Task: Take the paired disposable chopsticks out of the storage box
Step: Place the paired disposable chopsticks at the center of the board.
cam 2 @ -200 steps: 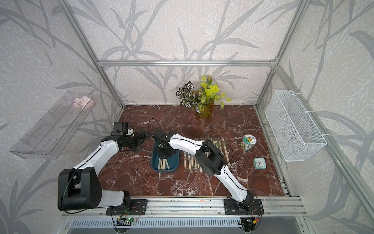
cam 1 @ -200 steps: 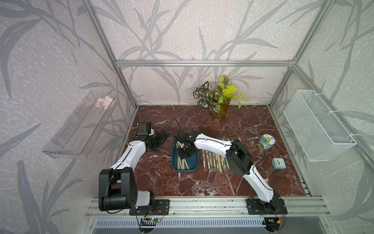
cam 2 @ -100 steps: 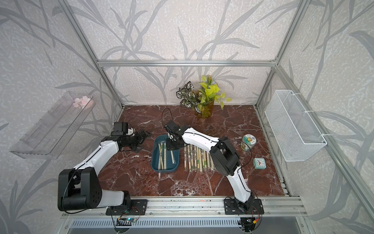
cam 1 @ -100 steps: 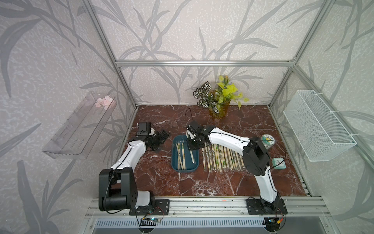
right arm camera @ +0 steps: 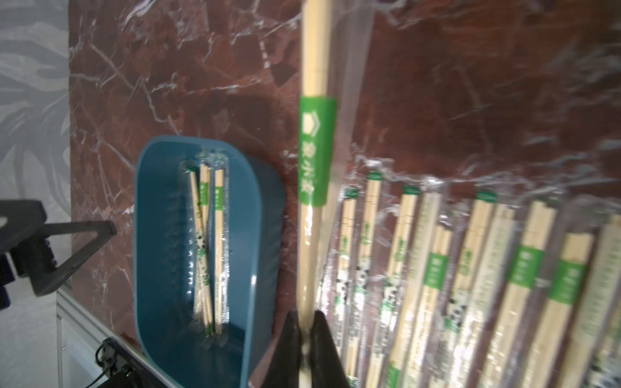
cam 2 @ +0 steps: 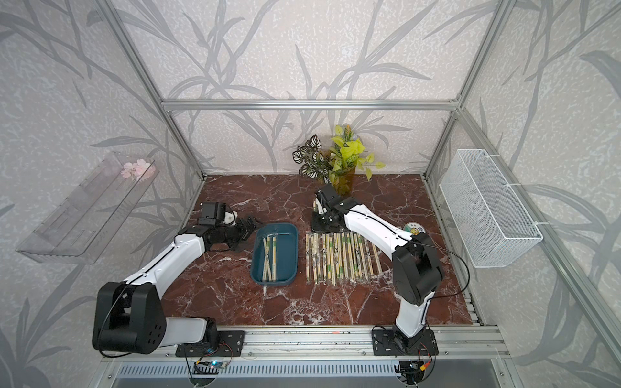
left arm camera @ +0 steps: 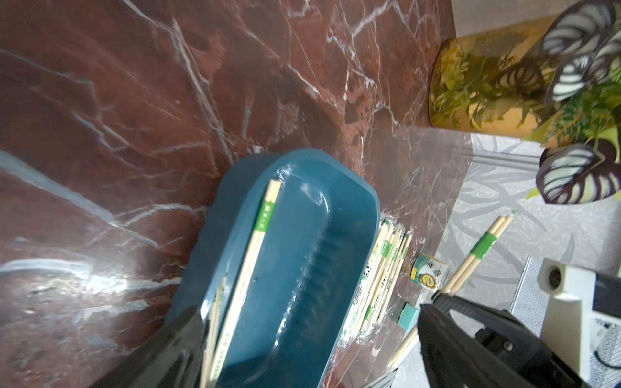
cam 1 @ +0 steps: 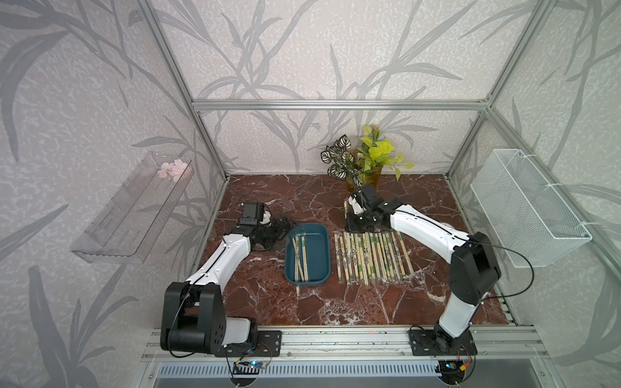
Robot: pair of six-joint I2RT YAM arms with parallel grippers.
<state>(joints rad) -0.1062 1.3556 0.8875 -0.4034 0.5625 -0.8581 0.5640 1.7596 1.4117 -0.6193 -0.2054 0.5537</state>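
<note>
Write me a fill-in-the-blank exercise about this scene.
The right gripper is shut on one wrapped pair of ____. The row of pairs lies on the table on the ____ arm's side of the storage box. The storage box holds ____ pairs than the row.
Missing: chopsticks; right; fewer.

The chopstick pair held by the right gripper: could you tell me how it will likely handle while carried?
Probably stiff: the held pair juts straight from the shut right gripper without sagging. Likely light, being thin. Its glossy clear wrapper may be slippery, so it could slip or pivot between the jaws.
</note>
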